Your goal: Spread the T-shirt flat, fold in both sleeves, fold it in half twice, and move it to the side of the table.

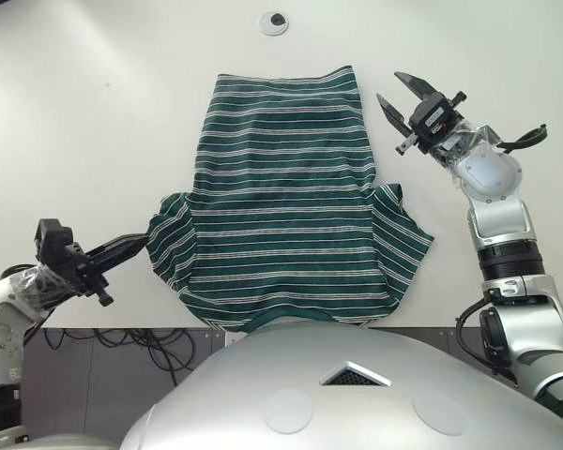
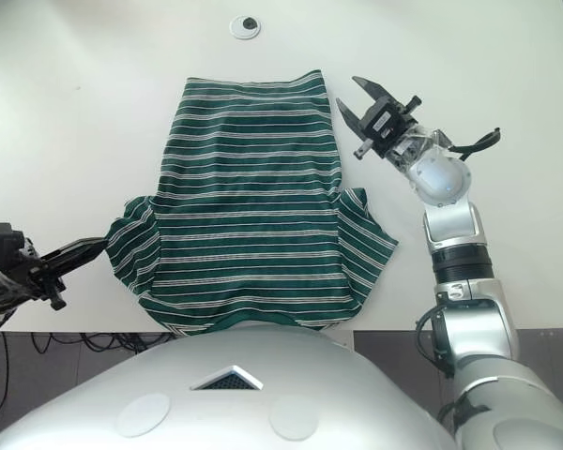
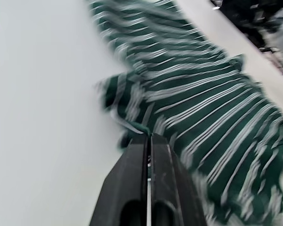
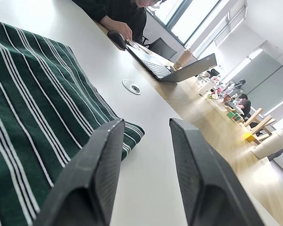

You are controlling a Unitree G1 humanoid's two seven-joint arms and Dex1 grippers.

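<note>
Black left gripper (image 1: 141,243), its two fingers pressed together, has its tip at the outer edge of the left sleeve (image 1: 172,239) of the T-shirt (image 1: 281,187); whether cloth is pinched cannot be told. Green with thin white stripes, the T-shirt lies spread on a white table (image 1: 75,103), collar nearest the robot, both sleeves out sideways. Beyond its far hem sits a round cable port (image 1: 274,22). Just right of the T-shirt's far right corner, clear of the cloth, hovers the right gripper (image 1: 390,89), fingers spread wide.
</note>
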